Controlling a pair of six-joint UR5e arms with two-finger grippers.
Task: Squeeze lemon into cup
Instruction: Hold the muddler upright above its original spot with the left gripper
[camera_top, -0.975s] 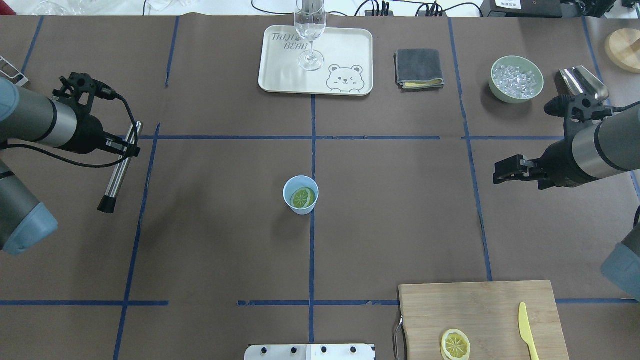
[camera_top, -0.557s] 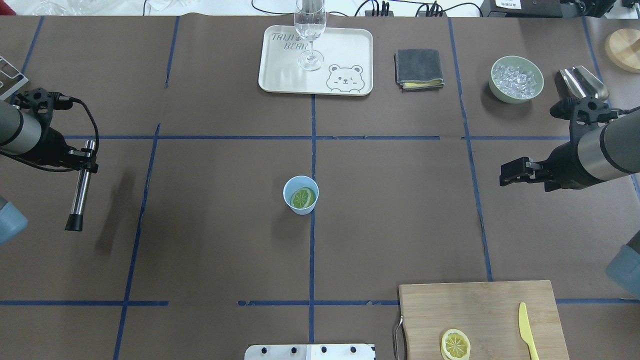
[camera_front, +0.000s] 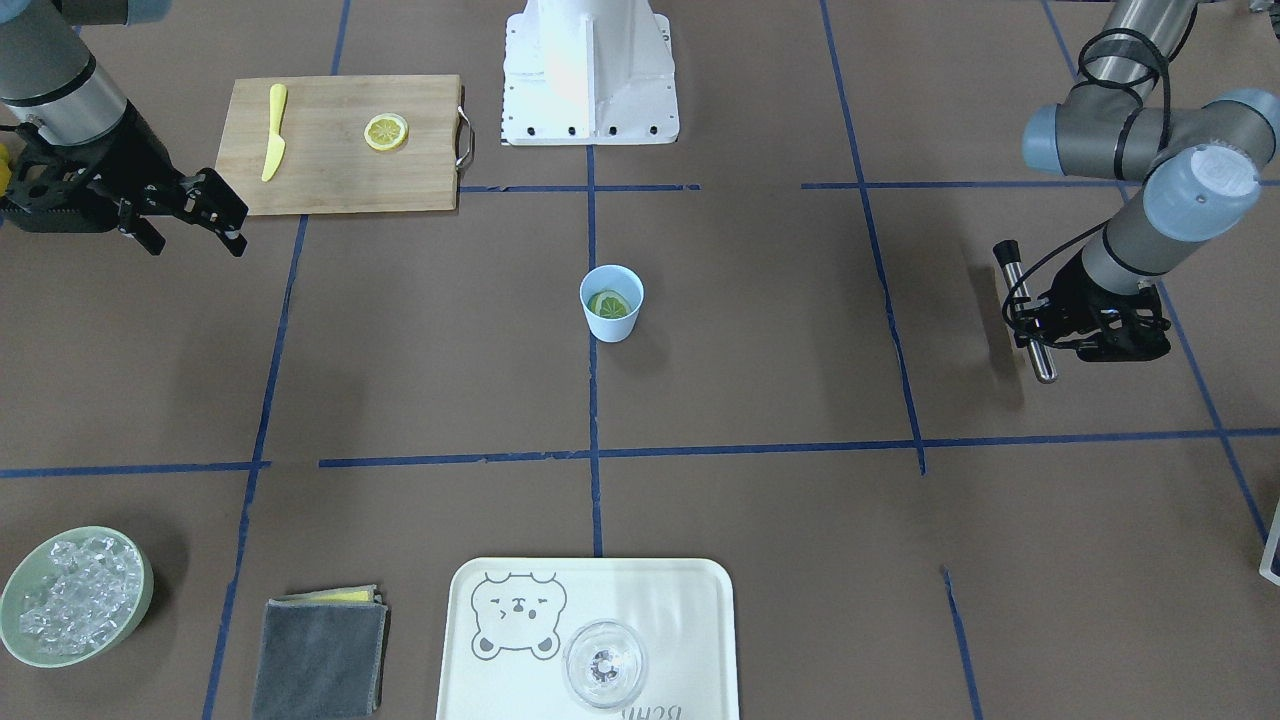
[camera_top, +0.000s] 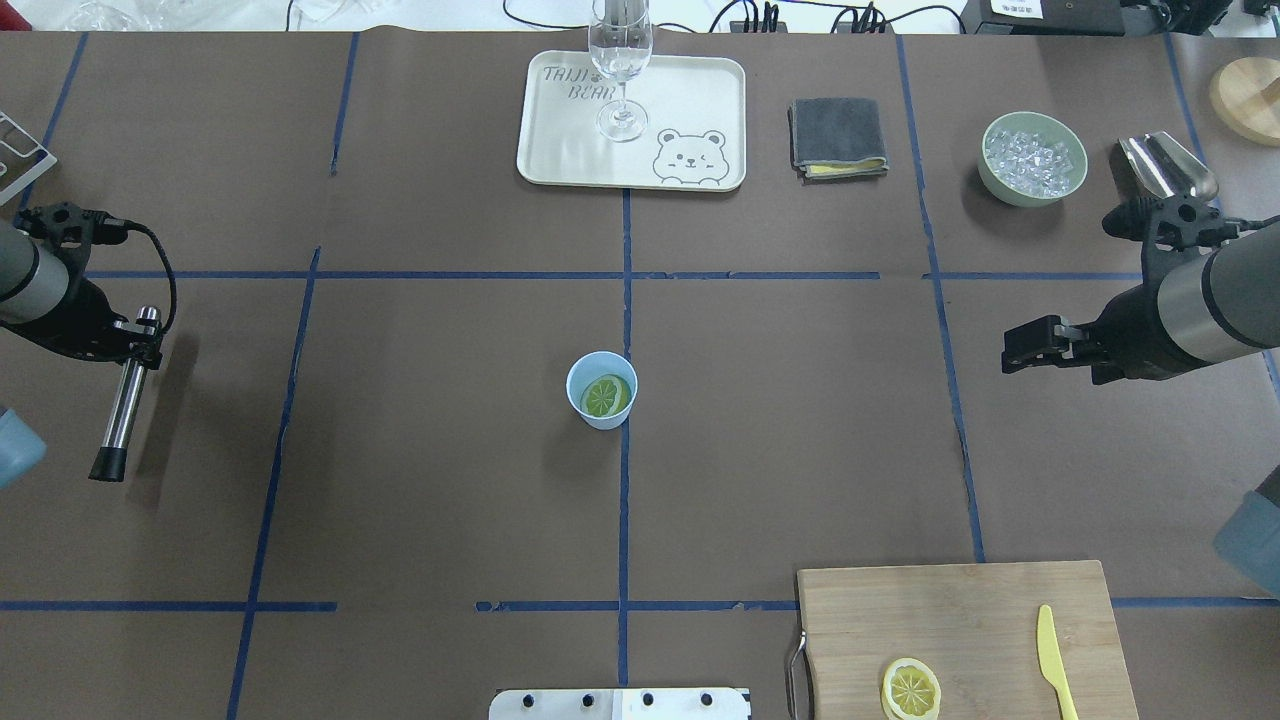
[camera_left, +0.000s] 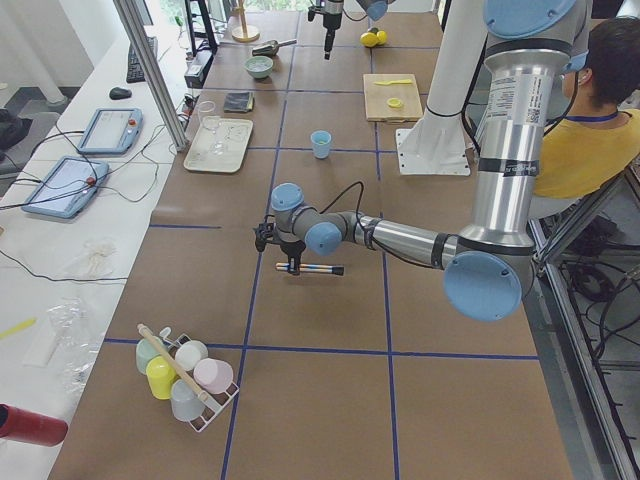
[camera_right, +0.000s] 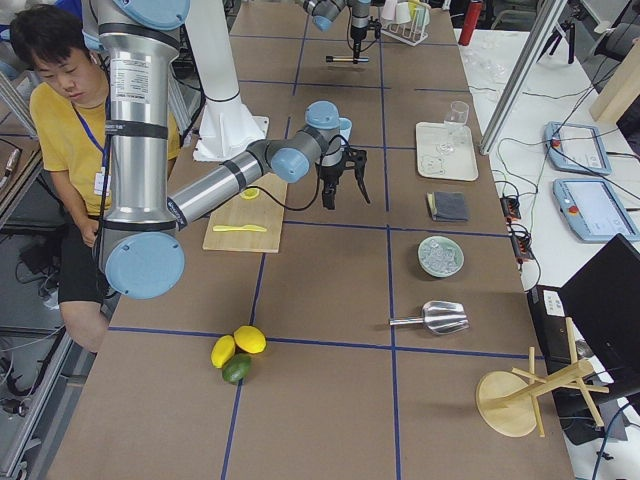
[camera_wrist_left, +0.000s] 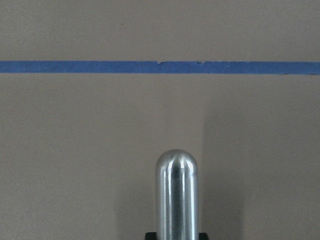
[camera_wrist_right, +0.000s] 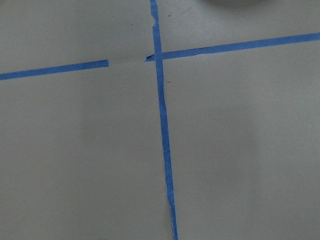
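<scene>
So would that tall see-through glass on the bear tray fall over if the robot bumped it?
Probably, yes. The tall clear stemmed glass stands on a thin stem over a small round foot, so it looks top-heavy and easy to tip. It is likely fragile, and might slide on the smooth cream tray.

**Lemon and cup: state and position**

Cup: small, plain light blue, no handle, tapering toward its base. It stands upright near the middle of the table, astride a blue tape line, with most of it on the robot's left of the line.

Lemon: a yellow-green piece lying inside the cup. The round cut face is tilted up, with pale segment lines visible. It is narrower than the cup and sits below the rim, against the wall on the robot's right.
</scene>
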